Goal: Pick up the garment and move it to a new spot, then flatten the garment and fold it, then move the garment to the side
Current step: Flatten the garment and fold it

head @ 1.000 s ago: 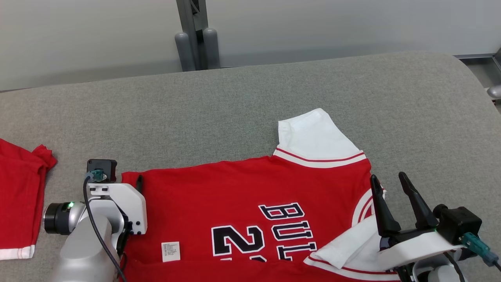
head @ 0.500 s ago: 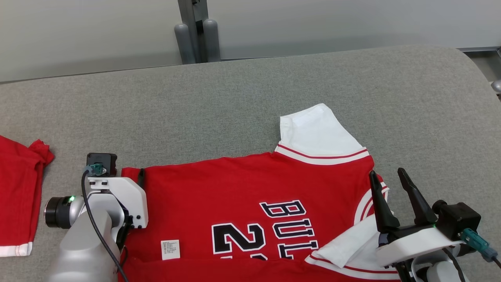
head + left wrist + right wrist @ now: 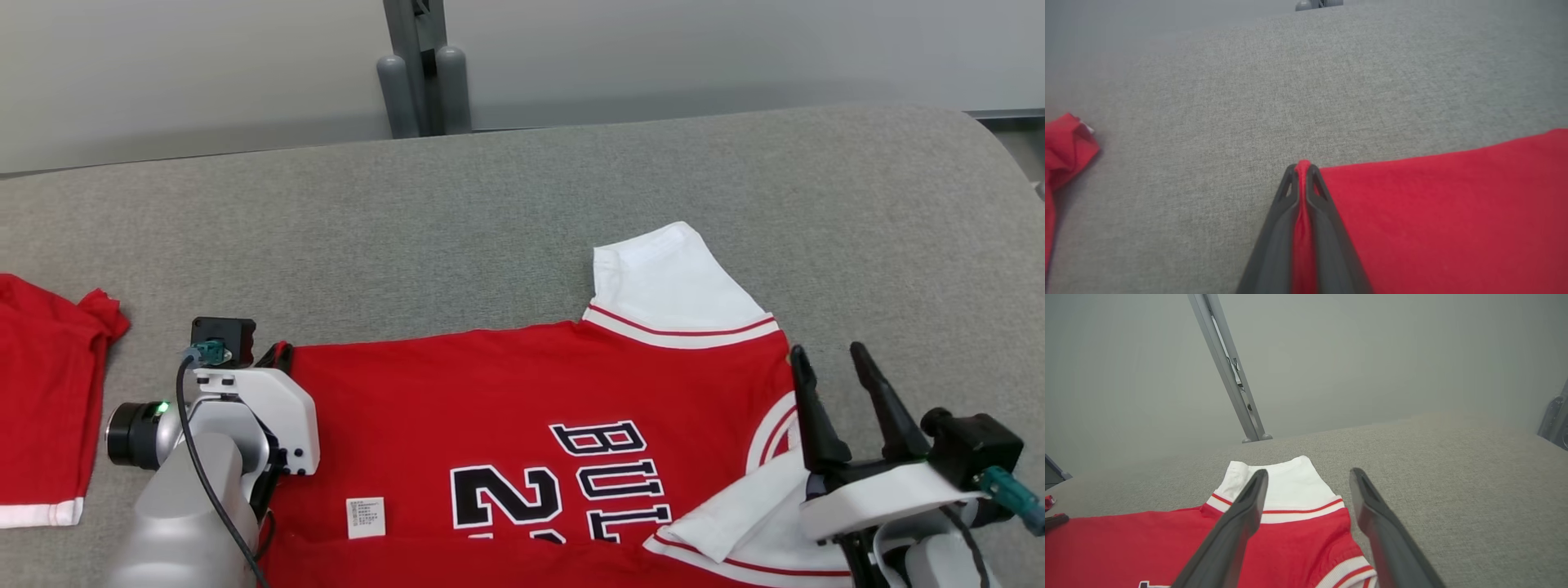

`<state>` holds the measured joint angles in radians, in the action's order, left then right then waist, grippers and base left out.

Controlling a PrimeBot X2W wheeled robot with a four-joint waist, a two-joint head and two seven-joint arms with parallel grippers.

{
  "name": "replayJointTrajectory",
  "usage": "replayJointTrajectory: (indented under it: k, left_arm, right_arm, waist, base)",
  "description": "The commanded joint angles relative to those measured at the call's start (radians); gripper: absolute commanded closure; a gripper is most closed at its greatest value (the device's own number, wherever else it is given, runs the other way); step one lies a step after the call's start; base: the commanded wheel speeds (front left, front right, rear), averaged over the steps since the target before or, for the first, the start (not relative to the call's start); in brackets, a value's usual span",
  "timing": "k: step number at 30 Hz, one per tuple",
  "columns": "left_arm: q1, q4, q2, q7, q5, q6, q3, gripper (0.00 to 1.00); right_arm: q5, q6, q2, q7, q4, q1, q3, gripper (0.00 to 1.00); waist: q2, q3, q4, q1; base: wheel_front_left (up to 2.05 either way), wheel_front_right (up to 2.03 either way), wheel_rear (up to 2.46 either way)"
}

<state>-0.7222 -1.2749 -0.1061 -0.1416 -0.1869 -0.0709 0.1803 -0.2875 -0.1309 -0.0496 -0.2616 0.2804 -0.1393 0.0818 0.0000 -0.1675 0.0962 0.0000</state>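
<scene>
Grey woven fabric covers the broad padded work surface [image 3: 522, 204], which spans the head view. The red short-sleeved jersey with white sleeves and black-and-white lettering [image 3: 490, 392] lies spread flat on the near half of this surface, right of centre. Its far white sleeve [image 3: 669, 282] points away from the robot. Its near white sleeve [image 3: 735, 514] is folded over the red body at the lower right. A second red garment with a white hem [image 3: 49, 392] lies rumpled at the surface's left edge, apart from the jersey. The left gripper [image 3: 1301, 169] is clenched on the jersey's far left corner, a ridge of red cloth pinched between its two dark fingers. The right gripper [image 3: 826, 353] hangs over the jersey's right edge, fingers spread, grasping nothing. A small white printed label [image 3: 365, 518] sits on the jersey near its lower left.
</scene>
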Motion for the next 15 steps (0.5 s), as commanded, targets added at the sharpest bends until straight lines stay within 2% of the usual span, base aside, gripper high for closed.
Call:
replayJointTrajectory:
  k: [1,5,11,15]
  left_arm:
    - [0.001,-0.001,0.001,-0.018,-0.008,-0.005,0.006,1.00]
    - [0.005,0.003,0.017,-0.054,0.000,-0.008,0.025,1.00]
    - [-0.004,0.026,0.042,-0.088,0.007,-0.015,0.062,1.00]
    - [-0.006,0.045,0.049,-0.100,-0.001,-0.021,0.090,1.00]
  right_arm:
    - [-0.008,0.000,-0.013,-0.006,0.007,-0.023,-0.012,0.00]
    - [-0.090,0.000,-0.046,-0.005,0.076,-0.089,-0.015,0.00]
    - [-0.142,0.000,-0.124,0.114,0.231,-0.283,0.017,0.00]
    - [-0.169,0.000,-0.150,0.200,0.358,-0.419,0.025,0.00]
  waist:
    - [0.0000,0.006,-0.013,0.0000]
    - [0.0000,0.005,-0.046,0.0000]
    - [0.0000,-0.027,-0.111,0.0000]
    - [0.0000,-0.048,-0.156,0.0000]
  base:
    - [0.00,0.00,0.00]
    - [0.00,0.00,0.00]
    - [0.00,0.00,0.00]
    - [0.00,0.00,0.00]
